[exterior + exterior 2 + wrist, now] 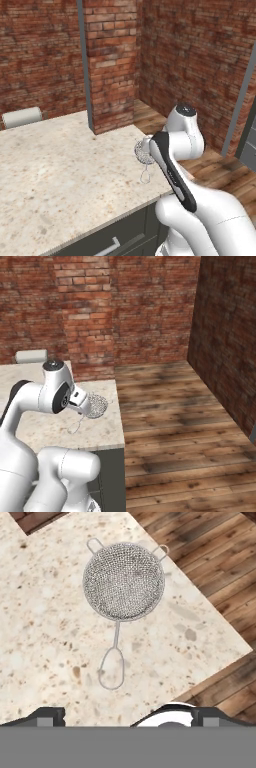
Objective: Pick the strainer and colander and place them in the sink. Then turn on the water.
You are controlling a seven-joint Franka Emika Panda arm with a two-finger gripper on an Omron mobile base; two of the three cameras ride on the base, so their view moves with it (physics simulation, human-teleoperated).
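Below the open gripper (125, 714) lies the strainer (123, 582) on the counter (45, 637) (near its corner); pickup pending. Next I descend, closing on the rim.

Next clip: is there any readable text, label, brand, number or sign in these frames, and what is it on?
None. No text, label, brand, number or sign can be read in these views.
The strainer is bare wire mesh with a loop handle, unmarked.
The counter has speckled stone, no print.
The brick wall and the wood floor carry no sign.
The pincer has no marking that can be read.
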